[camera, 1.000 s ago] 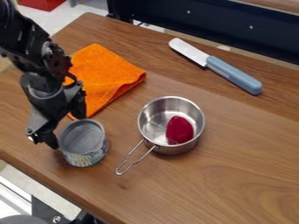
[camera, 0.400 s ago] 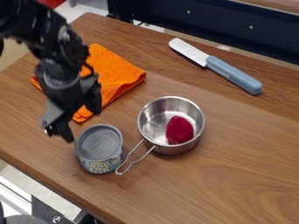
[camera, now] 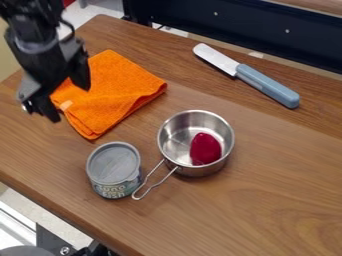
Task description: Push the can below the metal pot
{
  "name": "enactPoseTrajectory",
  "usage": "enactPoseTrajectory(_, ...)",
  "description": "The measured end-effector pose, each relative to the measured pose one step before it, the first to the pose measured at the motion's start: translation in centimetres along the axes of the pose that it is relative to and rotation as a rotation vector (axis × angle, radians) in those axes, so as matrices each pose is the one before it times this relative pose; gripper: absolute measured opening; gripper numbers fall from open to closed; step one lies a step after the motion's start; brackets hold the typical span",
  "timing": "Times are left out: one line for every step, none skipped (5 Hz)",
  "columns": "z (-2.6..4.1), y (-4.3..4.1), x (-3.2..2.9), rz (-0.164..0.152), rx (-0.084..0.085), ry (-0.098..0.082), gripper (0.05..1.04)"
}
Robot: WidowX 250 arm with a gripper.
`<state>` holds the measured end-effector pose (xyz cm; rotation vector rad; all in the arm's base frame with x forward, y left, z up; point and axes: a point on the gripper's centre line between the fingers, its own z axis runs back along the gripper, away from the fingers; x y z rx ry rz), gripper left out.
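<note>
One black gripper, at the far left, hanging from its arm over the left part of the wooden table; its two fingers stand wide apart, with nothing held between them, and a stretch of orange shows in the gap. One cloth, orange, folded, lying flat on the wood beside and partly behind the gripper, a small pale tag near its left edge. One can, upright, with a grey top and a printed label around its side; it stands nearer the camera than the cloth, to the lower left of the metal pot's bowl and just beside the pot's handle, whether touching it cannot be told. One metal pot, round, open and upright, its looped wire handle running down and left towards the can's right side. One dark red piece, smooth and rounded, lying inside the pot, right of its middle. One knife, well apart from the pot at the upper right, pale blade pointing to the upper left, thick blue-grey grip to the lower right.
</note>
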<state>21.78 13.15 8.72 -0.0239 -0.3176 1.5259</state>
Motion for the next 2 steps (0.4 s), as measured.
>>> enactPoseTrajectory(1.603,-1.745,-1.463,-0.1221,0.0413,0.1101,0.995)
enactPoseTrajectory(0.941,-2.109,-2.305,-0.1970,0.0587,0.0343,0.995)
